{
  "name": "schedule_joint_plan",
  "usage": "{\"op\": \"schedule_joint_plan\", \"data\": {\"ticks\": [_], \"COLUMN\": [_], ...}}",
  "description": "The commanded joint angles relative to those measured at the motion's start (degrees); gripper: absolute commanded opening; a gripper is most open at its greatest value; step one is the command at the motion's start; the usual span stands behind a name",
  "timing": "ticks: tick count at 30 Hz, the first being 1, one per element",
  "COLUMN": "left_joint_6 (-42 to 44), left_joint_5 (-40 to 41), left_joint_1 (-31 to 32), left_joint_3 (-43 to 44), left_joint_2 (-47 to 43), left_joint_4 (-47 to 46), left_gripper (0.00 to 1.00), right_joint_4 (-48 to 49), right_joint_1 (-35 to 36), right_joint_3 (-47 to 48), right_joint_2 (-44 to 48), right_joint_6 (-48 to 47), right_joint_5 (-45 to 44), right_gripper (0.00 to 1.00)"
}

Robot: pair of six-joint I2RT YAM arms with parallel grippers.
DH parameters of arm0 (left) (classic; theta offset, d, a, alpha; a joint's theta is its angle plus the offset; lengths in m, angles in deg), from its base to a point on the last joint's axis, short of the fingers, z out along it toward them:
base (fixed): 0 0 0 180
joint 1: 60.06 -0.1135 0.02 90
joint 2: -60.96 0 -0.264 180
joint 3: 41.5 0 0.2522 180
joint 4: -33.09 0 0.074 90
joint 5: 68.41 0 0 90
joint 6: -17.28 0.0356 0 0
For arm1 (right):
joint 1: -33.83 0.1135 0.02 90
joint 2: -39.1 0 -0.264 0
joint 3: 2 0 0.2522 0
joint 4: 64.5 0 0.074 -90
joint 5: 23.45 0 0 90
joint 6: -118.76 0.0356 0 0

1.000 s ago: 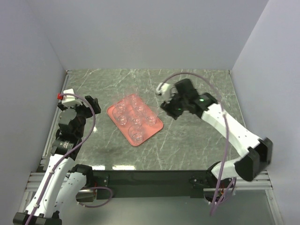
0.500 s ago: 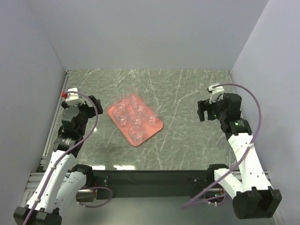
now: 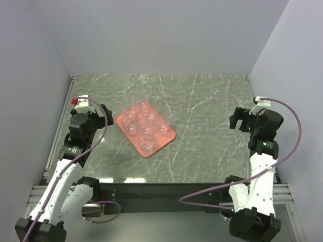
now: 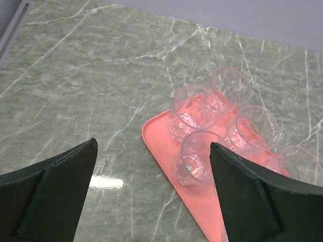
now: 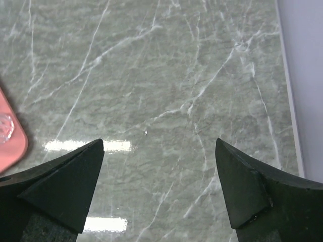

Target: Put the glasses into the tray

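Since a second ago our right gripper (image 3: 241, 121) has swung from the tray (image 3: 160, 143) out to 3 o'clock, jaws now wide apart, empty. Our left gripper (image 3: 106, 117) sits at 9 o'clock, jaws apart, empty. We see the glasses (image 3: 146, 130) upright in the tray, just 9 o'clock of centre
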Motion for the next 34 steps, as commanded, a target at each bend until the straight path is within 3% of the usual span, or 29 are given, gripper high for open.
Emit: {"op": "schedule_joint_plan", "data": {"ticks": [1,6,15,34], "left_joint_6": [-0.56,-0.13,-0.12,-0.12], "left_joint_5": [1.65,5.97,7.38,7.29], "left_joint_1": [0.13,0.13,0.13,0.13], "left_joint_3": [1.27,1.88,0.92,0.3], "left_joint_2": [-3.45,-5.65,-6.35,-10.31], "left_joint_4": [1.63,6.29,5.94,5.33], "left_gripper": [0.99,0.99,0.99,1.0], "right_joint_4": [4.96,7.94,11.2,12.52], "right_joint_1": [-1.41,-1.5,-1.68,-1.85], "right_joint_3": [-1.37,-3.31,-6.65,-7.18], "right_joint_2": [3.47,8.65,13.59,10.86], "right_joint_6": [4.6,8.63,13.39,13.76], "right_joint_5": [-1.62,-12.59,-23.15,-26.69], "right_gripper": [0.99,1.0,1.0,1.0]}}
